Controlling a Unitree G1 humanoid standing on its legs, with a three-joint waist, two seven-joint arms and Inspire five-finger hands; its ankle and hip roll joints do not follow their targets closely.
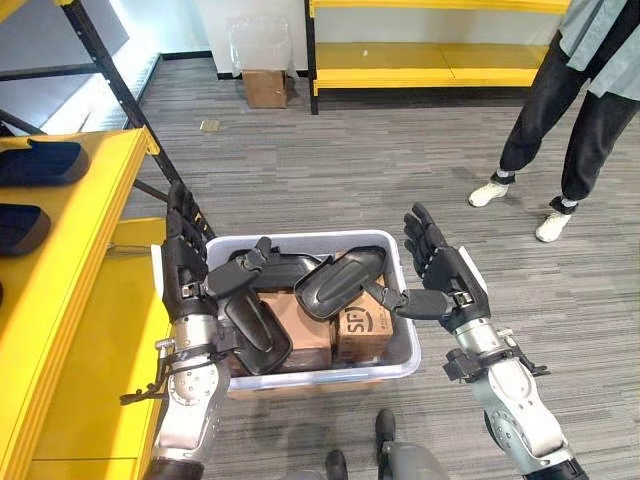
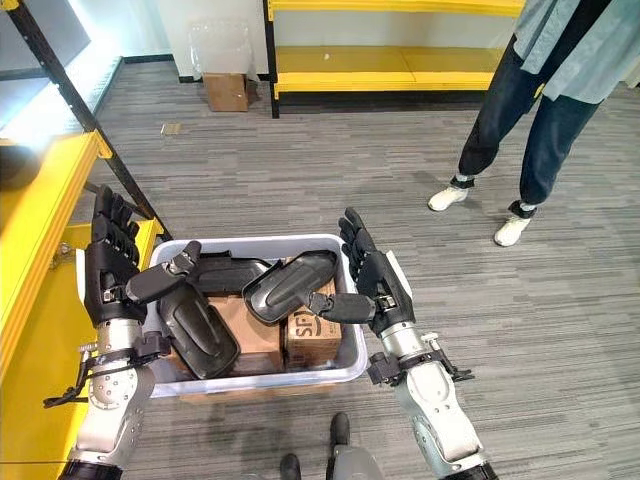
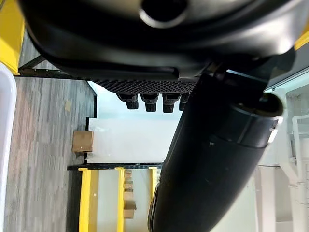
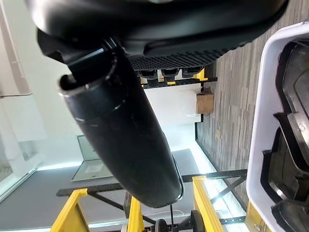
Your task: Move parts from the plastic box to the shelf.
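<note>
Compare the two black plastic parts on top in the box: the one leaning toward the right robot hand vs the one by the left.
The black part nearer the right robot hand, the right-side part, lies tilted across the cardboard carton, hollow side up. The left-side part slants down along the box's left wall, also hollow side up. Both are black, elongated shells inside the white plastic box.

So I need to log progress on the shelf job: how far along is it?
Partly done, it seems: dark parts already lie on the yellow shelf. In hand: nothing; the left hand and right hand are open, flanking the plastic box. Left: several black parts and cardboard boxes sit in the box.
</note>
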